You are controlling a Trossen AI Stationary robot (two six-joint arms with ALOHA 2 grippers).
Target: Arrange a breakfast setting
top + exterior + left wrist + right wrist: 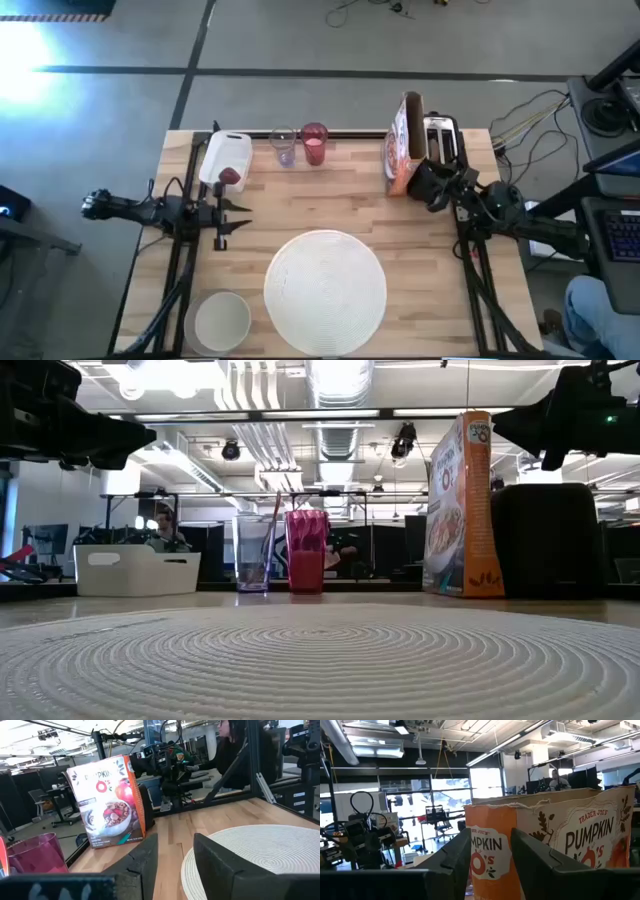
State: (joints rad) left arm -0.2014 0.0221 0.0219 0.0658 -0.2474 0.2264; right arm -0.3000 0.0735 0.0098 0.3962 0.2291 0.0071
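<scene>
The round white ribbed placemat (325, 281) lies at the table's near middle. The small white bowl (222, 318) stands left of it. The pink-red tumbler (314, 145) stands at the far edge, and the small red fruit (230, 177) lies in the white tub (224, 156). My left gripper (243, 219) is open and empty at the table's left, pointing right, and also shows in the left wrist view (175, 857). My right gripper (418, 182) is open beside the top of the upright cereal box (555, 840), apart from it. The plate is out of view.
The black-and-silver toaster (441, 138) stands at the far right, just right of the cereal box (402, 146). A clear glass (284, 148) stands left of the tumbler. Bare wood lies between the placemat and the far row of things. A person sits in the room beyond the table (235, 750).
</scene>
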